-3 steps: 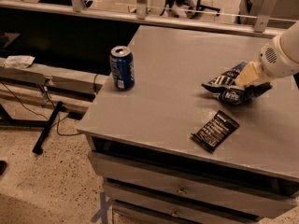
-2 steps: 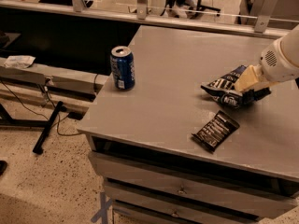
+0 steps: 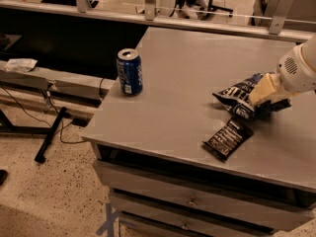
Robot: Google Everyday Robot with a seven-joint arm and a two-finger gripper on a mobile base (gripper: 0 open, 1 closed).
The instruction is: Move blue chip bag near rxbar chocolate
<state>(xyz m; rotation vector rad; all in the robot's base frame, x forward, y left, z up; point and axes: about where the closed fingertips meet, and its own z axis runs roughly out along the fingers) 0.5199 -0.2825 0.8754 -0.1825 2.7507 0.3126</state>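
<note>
The blue chip bag lies crumpled on the grey table at the right. It is dark navy with white lettering. My gripper comes in from the right edge and is opening at the bag's right side. The rxbar chocolate, a flat black wrapper with white text, lies just below the bag toward the table's front edge. The bag's lower edge almost touches the bar's top end.
A blue soda can stands upright near the table's left edge. Drawers sit below the tabletop. A low bench with cables stands to the left on the speckled floor. Railings run along the back.
The gripper and the chip bag have shifted slightly down, closer to the black bar. The can and the bar have not moved.
</note>
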